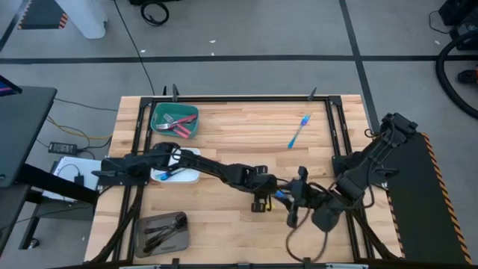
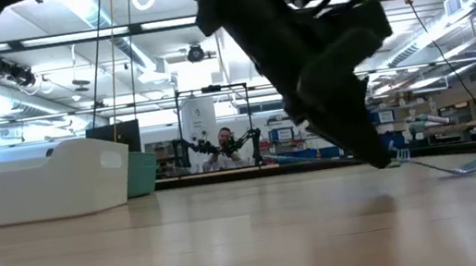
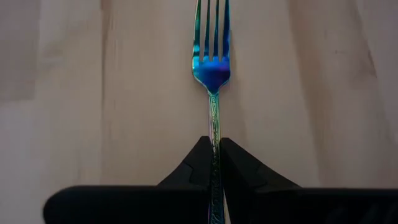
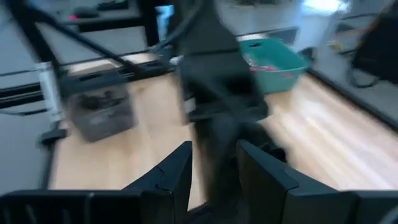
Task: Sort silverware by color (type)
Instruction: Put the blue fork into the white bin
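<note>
An iridescent blue-teal fork [image 3: 212,68] is in my left gripper [image 3: 214,142], which is shut on it near the table's middle [image 1: 263,198]. The fork's head [image 1: 281,196] points toward the table's right edge. My right gripper [image 4: 214,152] is open and touches nothing. It stands just to the right of the fork [image 1: 293,213], facing the left arm. A second blue utensil [image 1: 299,132] lies flat on the wood farther back. Red-handled pieces lie in the teal tray [image 1: 158,113], a blue piece in the white tray [image 1: 191,178], and dark pieces in the grey tray [image 1: 146,240]. My left gripper pinches the fork's slim handle [image 3: 214,124] between its two fingers, below the neck. The fingers lie along the handle, and the tines [image 3: 211,25] point straight out ahead of them. The fork runs level, close over the wood; I cannot tell whether it is lifted clear.
The three trays stand in a column along the table's left side. A black frame [image 1: 246,98] borders the far edge and both sides of the table. Bare wood [image 1: 239,134] lies between the trays and the second blue utensil. Cables loop under the right arm [image 1: 306,239].
</note>
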Robot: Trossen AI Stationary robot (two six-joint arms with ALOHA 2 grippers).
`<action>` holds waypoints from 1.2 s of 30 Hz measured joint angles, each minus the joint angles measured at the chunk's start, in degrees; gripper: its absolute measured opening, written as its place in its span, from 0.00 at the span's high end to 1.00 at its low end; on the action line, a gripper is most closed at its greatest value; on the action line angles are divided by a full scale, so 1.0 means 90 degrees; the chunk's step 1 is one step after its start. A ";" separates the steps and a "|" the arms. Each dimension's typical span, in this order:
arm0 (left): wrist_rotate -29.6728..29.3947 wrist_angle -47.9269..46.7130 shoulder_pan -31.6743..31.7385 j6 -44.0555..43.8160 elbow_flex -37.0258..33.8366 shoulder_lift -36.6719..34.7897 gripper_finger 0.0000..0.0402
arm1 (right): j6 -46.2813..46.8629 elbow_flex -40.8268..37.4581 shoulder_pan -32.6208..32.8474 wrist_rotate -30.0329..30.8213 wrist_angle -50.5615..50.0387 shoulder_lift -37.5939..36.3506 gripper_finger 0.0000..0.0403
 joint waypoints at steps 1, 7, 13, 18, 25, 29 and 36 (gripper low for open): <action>-0.0015 -0.0184 0.0001 0.0006 0.0003 -0.0073 0.94 | -0.0117 0.0000 0.0072 -0.0072 0.0126 -0.0001 0.67; -0.0088 -0.1107 -0.0083 0.0008 0.0010 -0.0359 0.94 | -0.0730 0.0000 0.0399 -0.0030 0.0868 0.0003 0.67; -0.0083 -0.1803 -0.0146 -0.0094 0.0022 -0.0916 0.94 | -0.1204 0.0000 0.0796 0.0223 0.1253 -0.0024 0.67; -0.0178 -0.2503 -0.0124 -0.0337 0.0025 -0.1655 0.94 | -0.1417 0.0000 0.1092 0.0511 0.1478 -0.0060 0.67; -0.0427 -0.4249 -0.0129 -0.1031 0.0042 -0.2911 0.93 | -0.1590 0.0000 0.1332 0.0906 0.1614 -0.0063 0.67; -0.0742 -0.5303 -0.0196 -0.1736 0.0044 -0.3553 0.93 | -0.1641 0.0000 0.1370 0.0948 0.1640 -0.0063 0.67; -0.1552 -0.7047 -0.0618 -0.2838 -0.0096 -0.4490 0.93 | -0.1632 0.0000 0.1362 0.0952 0.1632 -0.0063 0.67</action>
